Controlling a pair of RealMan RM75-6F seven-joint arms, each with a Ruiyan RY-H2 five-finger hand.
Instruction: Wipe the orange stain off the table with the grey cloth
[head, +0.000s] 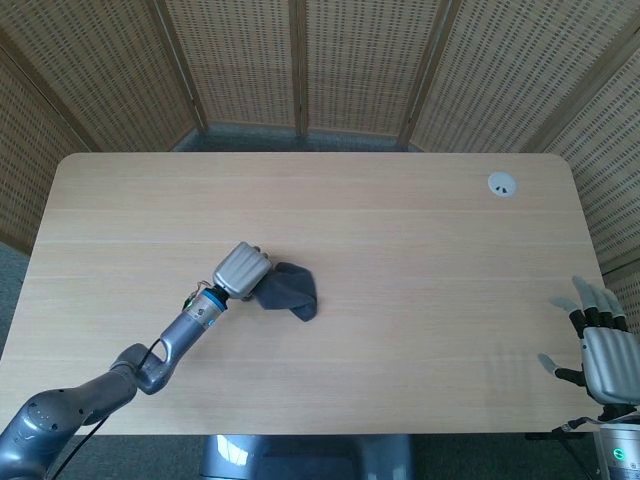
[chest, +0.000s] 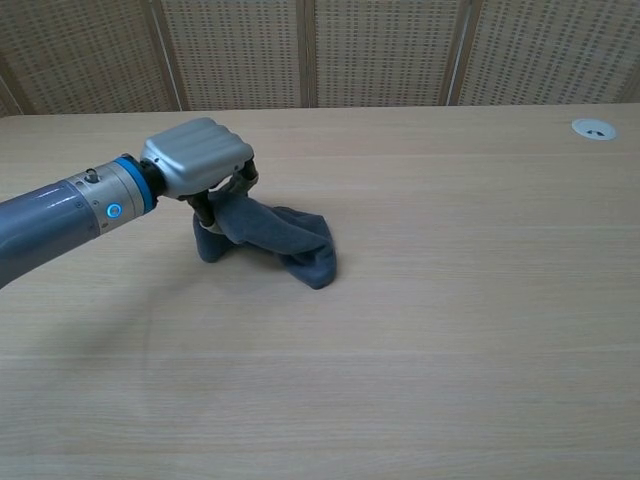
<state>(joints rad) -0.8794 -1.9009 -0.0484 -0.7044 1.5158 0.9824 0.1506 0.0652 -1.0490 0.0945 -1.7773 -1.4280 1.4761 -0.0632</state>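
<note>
head view: you look steeply down from above on the whole table (head: 420, 250).
chest view: low, close, facing across it toward the screens (chest: 380, 50).
shared: tabletop middle.

The grey cloth (head: 289, 292) (chest: 278, 236) is dark slate grey, soft and bunched into thick folds. It lies on the tabletop (head: 420, 260) left of centre. Its left end is lifted and gathered under the left robot hand (head: 241, 270) (chest: 198, 162), while its right end trails flat, folded into a rounded corner. No orange stain is visible.
</note>
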